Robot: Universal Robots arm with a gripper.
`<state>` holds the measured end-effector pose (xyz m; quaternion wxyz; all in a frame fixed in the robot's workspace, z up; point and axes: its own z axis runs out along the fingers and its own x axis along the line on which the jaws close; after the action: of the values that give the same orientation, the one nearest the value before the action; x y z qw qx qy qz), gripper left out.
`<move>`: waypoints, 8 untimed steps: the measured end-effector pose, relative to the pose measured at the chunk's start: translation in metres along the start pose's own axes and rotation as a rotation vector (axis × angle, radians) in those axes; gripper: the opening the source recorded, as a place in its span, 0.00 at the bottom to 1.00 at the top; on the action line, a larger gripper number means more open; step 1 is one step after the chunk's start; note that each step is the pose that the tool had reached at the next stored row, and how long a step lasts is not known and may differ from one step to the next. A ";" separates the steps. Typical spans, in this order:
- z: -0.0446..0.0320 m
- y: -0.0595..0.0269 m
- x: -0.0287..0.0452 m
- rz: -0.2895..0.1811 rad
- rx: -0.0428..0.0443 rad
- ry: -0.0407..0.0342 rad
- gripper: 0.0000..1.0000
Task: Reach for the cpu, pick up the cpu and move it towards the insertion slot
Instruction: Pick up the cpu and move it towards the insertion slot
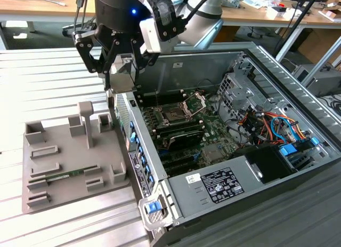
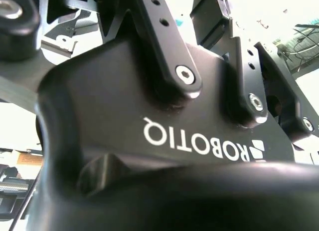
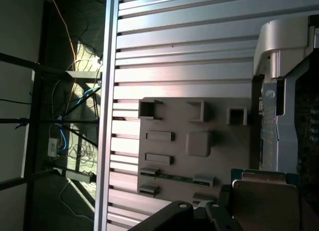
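Observation:
My gripper (image 1: 122,70) hangs above the far left corner of the open computer case, just past the far end of the grey tray (image 1: 64,151). It is shut on the cpu (image 1: 122,65), a small pale square held between the black fingers. In the first wrist view the cpu (image 3: 264,200) shows as a beige square with a green-blue edge, with a dark finger (image 3: 175,217) beside it. The insertion slot (image 1: 173,117) is a dark square socket on the motherboard, its metal bracket (image 1: 194,103) hinged up. It lies lower and toward the exterior view's right of the gripper.
The tray (image 3: 174,122) has several recesses and upright posts (image 1: 85,121), with a thin green memory stick (image 1: 69,176) lying in it. The case walls (image 1: 136,151), drive cage (image 1: 234,89) and coloured cables (image 1: 266,121) ring the motherboard. The table is slatted aluminium (image 1: 48,81).

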<state>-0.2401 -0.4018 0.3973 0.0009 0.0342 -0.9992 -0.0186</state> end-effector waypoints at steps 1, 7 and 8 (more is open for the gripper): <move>0.0000 -0.0001 -0.0007 0.000 0.0000 0.0000 0.55; 0.0000 -0.0004 -0.0058 0.000 0.0000 0.0000 0.55; 0.0000 -0.0005 -0.0070 0.000 0.0000 0.0000 0.55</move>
<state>-0.2331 -0.4019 0.3973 0.0009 0.0342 -0.9992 -0.0186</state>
